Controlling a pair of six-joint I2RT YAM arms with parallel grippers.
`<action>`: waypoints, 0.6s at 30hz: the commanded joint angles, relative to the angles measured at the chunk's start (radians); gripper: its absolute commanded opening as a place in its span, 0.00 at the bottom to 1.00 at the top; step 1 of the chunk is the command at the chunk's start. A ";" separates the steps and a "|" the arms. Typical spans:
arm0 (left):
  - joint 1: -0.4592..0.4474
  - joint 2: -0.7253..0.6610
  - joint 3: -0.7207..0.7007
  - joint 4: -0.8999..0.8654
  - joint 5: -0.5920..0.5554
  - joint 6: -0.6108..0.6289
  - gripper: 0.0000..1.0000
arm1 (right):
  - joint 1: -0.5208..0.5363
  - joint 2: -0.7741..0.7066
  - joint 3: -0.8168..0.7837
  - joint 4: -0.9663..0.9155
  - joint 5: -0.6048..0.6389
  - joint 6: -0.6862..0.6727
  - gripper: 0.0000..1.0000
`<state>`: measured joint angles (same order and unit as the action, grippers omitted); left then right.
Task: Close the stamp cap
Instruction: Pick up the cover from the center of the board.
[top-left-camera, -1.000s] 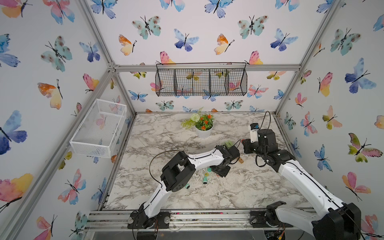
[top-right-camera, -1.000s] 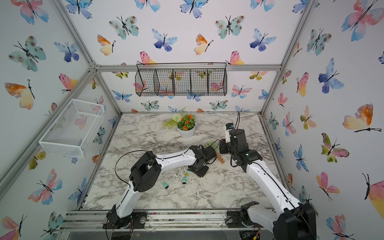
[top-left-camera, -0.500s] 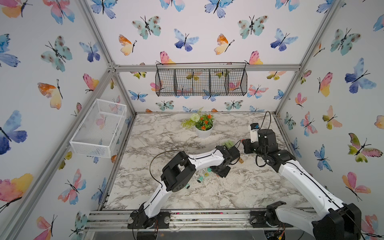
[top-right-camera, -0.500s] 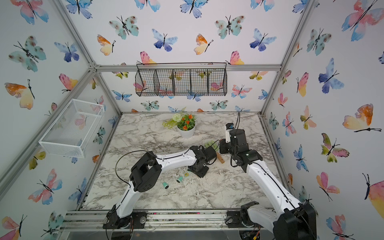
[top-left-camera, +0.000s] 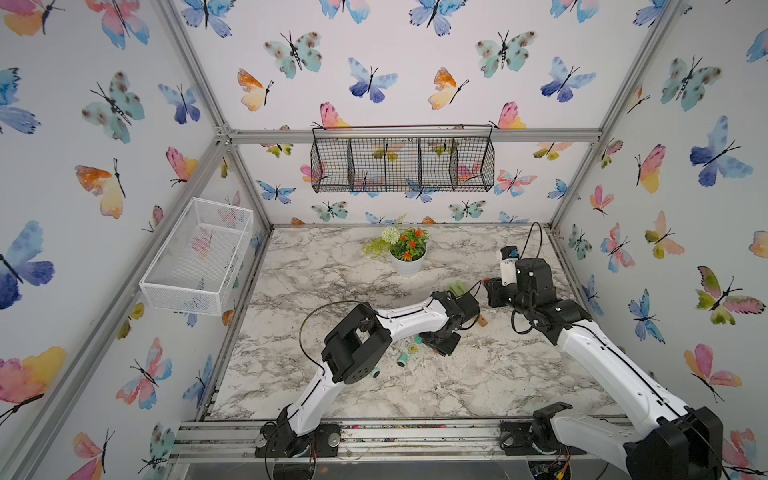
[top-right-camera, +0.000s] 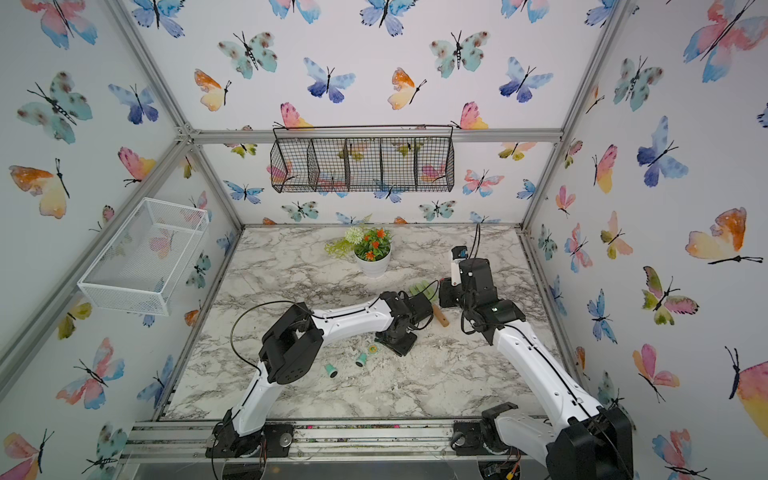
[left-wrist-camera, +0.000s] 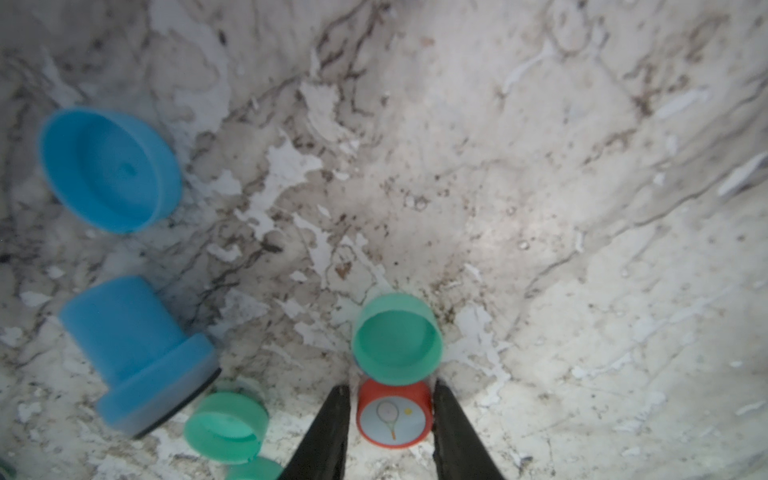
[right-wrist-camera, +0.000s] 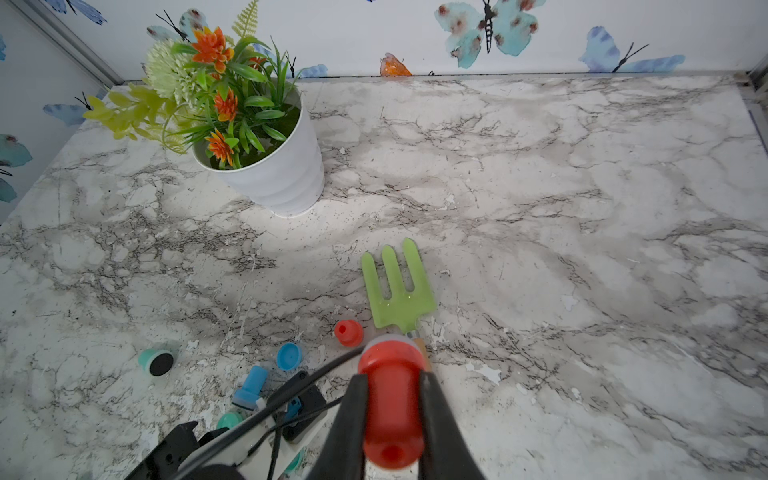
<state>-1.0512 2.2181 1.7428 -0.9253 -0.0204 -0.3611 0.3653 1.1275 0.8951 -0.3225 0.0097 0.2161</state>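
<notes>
Gripping a red stamp by its smooth, narrow plastic barrel, the right gripper had both black fingers clamped on it. The stamp's flared base pointed away from the wrist camera. A small round hole showed in its near end. It was held over the wooden handle end of a lime-green garden fork with three flat tines, lying on the table.

The left gripper was low on the marble-patterned tabletop, whose surface looked chipped and flaky there. Its tapered black fingers were drawn in against the sides of a red cap, a short cylinder with a round pale sticker showing a tennis racket. A mint-green cap, hollow side to the camera, touched the red cap's far edge.

Nearby lay a shallow blue cap, open and cup-like, and a blue stamp on its side, with a dark pad at its flared base. A second green cap lay just beside the blue stamp.

A ribbed white pot of artificial orange flowers stood farther back.
</notes>
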 joint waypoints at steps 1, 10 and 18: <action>-0.009 0.017 0.009 -0.051 0.023 0.014 0.35 | -0.006 -0.017 0.008 -0.009 0.011 -0.006 0.02; -0.009 0.019 0.008 -0.048 0.024 0.015 0.30 | -0.006 -0.017 0.008 -0.007 0.010 -0.005 0.02; 0.012 -0.081 -0.007 -0.019 -0.014 -0.002 0.28 | -0.006 -0.040 0.024 -0.011 -0.002 0.000 0.02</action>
<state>-1.0500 2.2116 1.7416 -0.9257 -0.0219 -0.3592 0.3653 1.1160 0.8951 -0.3225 0.0090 0.2161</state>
